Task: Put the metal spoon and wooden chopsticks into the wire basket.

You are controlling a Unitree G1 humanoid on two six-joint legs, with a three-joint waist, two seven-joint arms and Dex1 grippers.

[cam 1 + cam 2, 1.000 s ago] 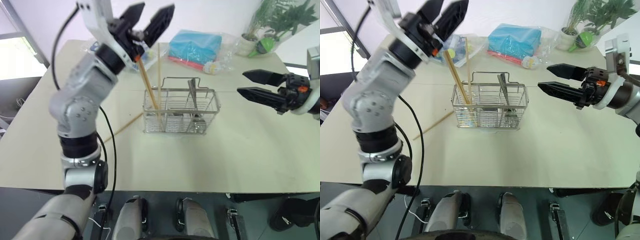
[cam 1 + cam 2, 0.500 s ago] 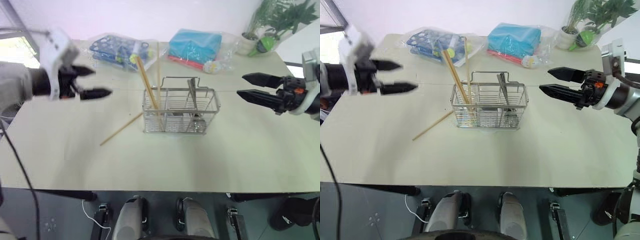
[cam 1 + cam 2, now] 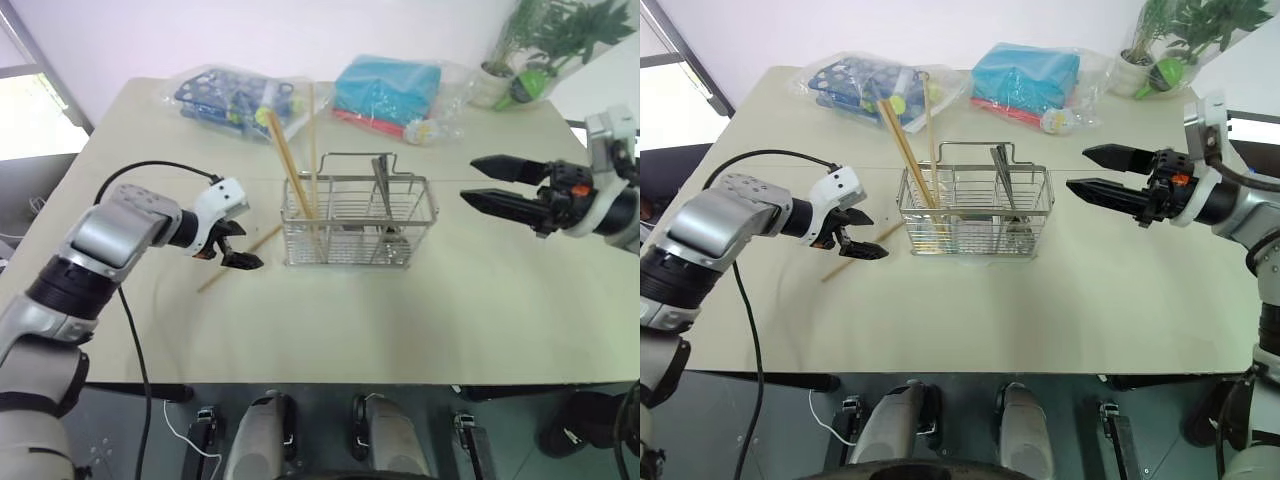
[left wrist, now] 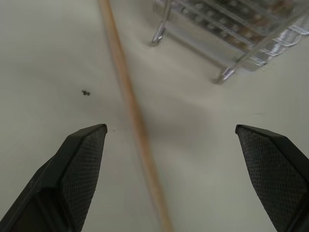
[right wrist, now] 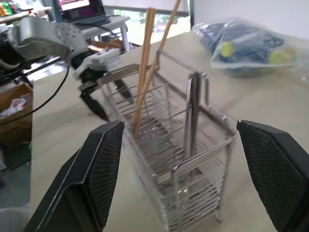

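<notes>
Wooden chopsticks (image 3: 297, 170) split: three standing tilted in wire basket (image 3: 360, 222), one lying flat on table (image 3: 420, 320) just left of it

Left gripper (image 3: 237, 246) hovering low over the loose chopstick (image 4: 133, 113), fingers spread wide on either side of it, grasping nothing; right gripper (image 3: 478, 183) hanging level in the air right of the basket, pointing at it, fingers parted and empty; metal spoon (image 3: 385, 205) standing in the basket's right-hand compartment, handle up; basket sitting mid-table, bagged items (image 3: 235, 95) lying behind it at the far edge
</notes>
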